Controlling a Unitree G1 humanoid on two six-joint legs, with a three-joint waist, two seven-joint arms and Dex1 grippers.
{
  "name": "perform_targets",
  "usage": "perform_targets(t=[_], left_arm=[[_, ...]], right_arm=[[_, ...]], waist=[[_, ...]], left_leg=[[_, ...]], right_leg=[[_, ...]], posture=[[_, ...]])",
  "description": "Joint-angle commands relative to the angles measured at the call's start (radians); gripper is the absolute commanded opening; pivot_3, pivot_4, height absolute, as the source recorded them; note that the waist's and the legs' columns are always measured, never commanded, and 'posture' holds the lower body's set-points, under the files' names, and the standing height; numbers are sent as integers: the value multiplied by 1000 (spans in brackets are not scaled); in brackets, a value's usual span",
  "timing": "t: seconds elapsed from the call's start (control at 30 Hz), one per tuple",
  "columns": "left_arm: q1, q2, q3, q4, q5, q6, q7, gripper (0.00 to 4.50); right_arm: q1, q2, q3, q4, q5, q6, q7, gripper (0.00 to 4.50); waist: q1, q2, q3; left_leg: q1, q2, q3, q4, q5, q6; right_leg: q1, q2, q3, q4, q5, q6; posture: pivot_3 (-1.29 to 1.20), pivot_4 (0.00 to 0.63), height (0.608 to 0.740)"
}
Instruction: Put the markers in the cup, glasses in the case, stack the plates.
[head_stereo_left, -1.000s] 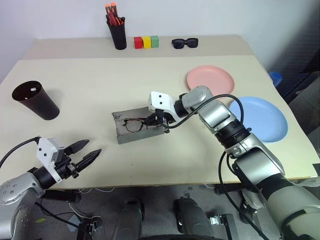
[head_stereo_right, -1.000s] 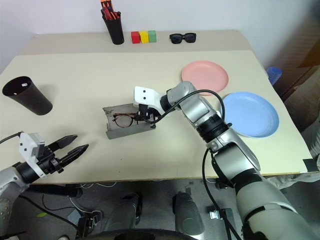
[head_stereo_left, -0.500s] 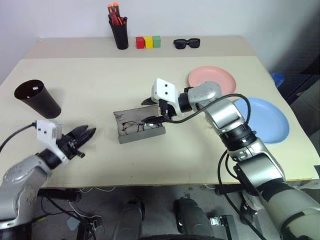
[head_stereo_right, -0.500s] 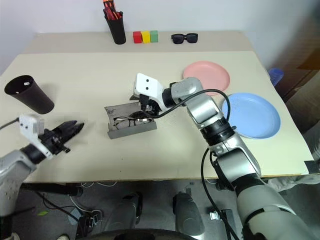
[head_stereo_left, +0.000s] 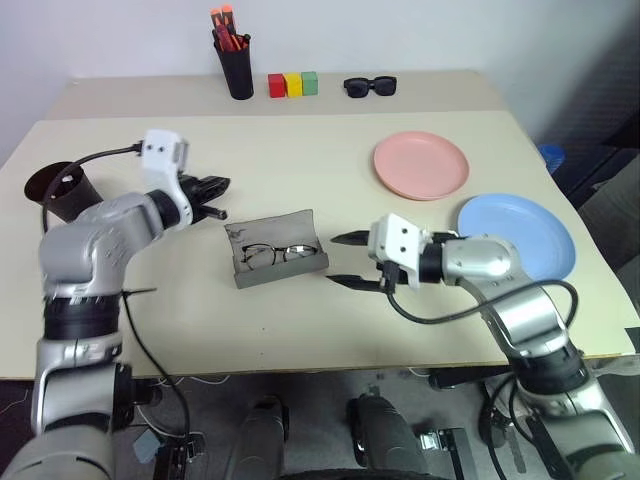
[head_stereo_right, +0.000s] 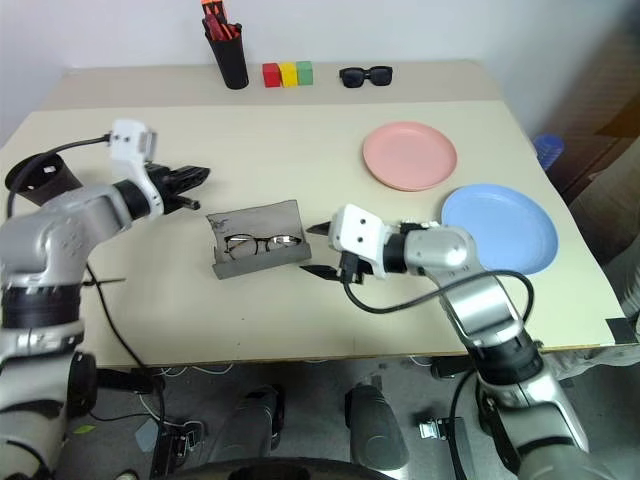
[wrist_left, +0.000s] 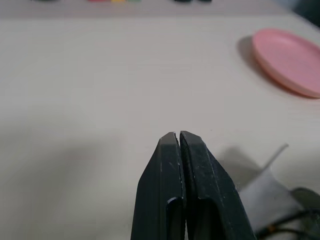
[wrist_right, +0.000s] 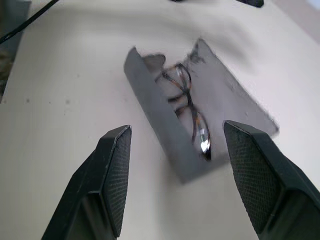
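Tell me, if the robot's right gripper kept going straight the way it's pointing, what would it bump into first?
Most likely the grey case, lying open with the glasses inside. The right gripper is open and points toward it, its two fingers framing the case in the wrist view. Its height above the table is hard to judge.

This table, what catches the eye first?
Mid-table, a grey case lies open with glasses inside. The right gripper, jaws open, points at it from one side; the left gripper, jaws shut, hangs at its far corner. Pink plate and blue plate sit apart, unstacked.
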Motion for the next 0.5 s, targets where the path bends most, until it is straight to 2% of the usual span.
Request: perform_targets(t=[0.03, 0.13, 0.23, 0.5], left_arm=[[-118, 12, -123, 156, 85, 67, -57, 37], [-187, 15, -199, 256, 126, 93, -126, 37], [-206, 20, -246, 279, 143, 104, -204, 37], [-133, 71, -284, 142, 153, 109, -335, 37]], right_arm=[[49, -19, -71, -99, 33, -5, -46, 2954], [84, -20, -115, -140, 58, 6, -86, 2954], [104, -16, -158, -160, 69, -5, -129, 2954], [118, -36, -173, -119, 60, -61, -158, 2954]], waist=[[3, 0, 0], [3, 0, 0], [4, 0, 0], [5, 0, 0]], left_leg=[[0, 0, 0, 0, 0, 0], [0, 0, 0, 0, 0, 0], [0, 0, 0, 0, 0, 0], [0, 0, 0, 0, 0, 0]], right_leg=[[0, 0, 0, 0, 0, 0], [0, 0, 0, 1, 0, 0], [0, 0, 0, 1, 0, 0], [0, 0, 0, 0, 0, 0]], posture=[[0, 150, 740], [0, 150, 740], [0, 150, 740], [0, 150, 740]])
